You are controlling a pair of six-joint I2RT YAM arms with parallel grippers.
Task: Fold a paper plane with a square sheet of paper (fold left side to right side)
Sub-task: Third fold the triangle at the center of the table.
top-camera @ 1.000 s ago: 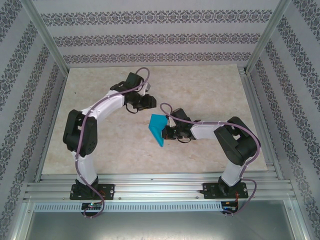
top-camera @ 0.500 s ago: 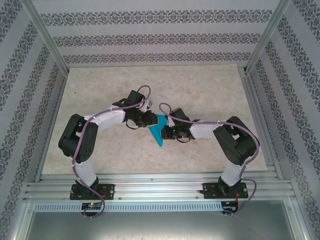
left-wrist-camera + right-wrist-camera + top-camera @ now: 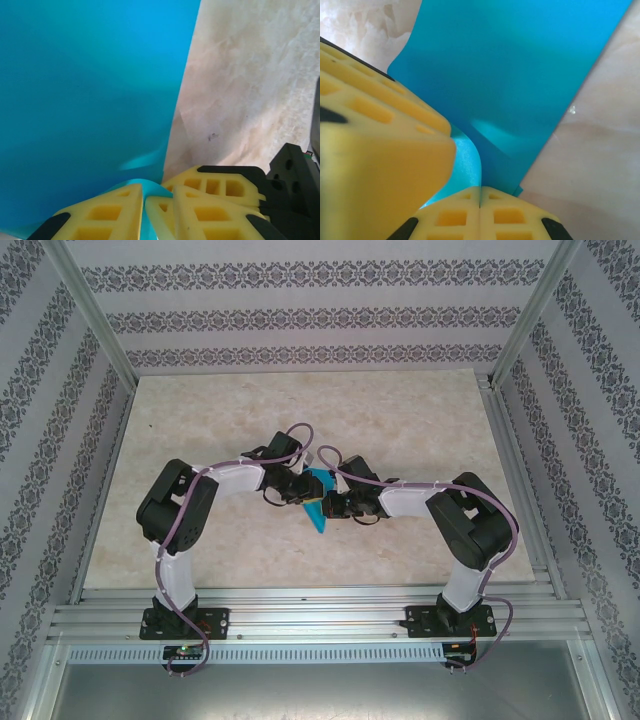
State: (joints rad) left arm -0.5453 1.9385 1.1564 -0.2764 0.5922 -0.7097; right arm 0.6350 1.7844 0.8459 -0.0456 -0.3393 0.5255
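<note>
A folded cyan-blue paper (image 3: 317, 508) is held just nearer than the middle of the marble-patterned table (image 3: 420, 420), seen from above. It looks like a narrow wedge, with its point aimed at the table's near edge.

2 robot arms meet at this spot over the table. The left gripper (image 3: 301, 490) touches the paper from the table's left side. The right gripper (image 3: 333, 506) touches it from the table's right side.

In the left wrist view, the paper (image 3: 90, 90) rises as a broad blue wall beside bare tabletop (image 3: 250, 90). The left gripper (image 3: 144, 202) has its 2 yellow fingers partly open, with a sliver of the paper between them. A yellow finger of the right gripper (image 3: 215, 182) lies just beside them.

In the right wrist view, the right gripper (image 3: 480, 192) has its fingers pressed flat against each other, with the paper's (image 3: 520, 70) lower edge running into the seam. A left gripper finger (image 3: 375, 150) looms close by.
</note>
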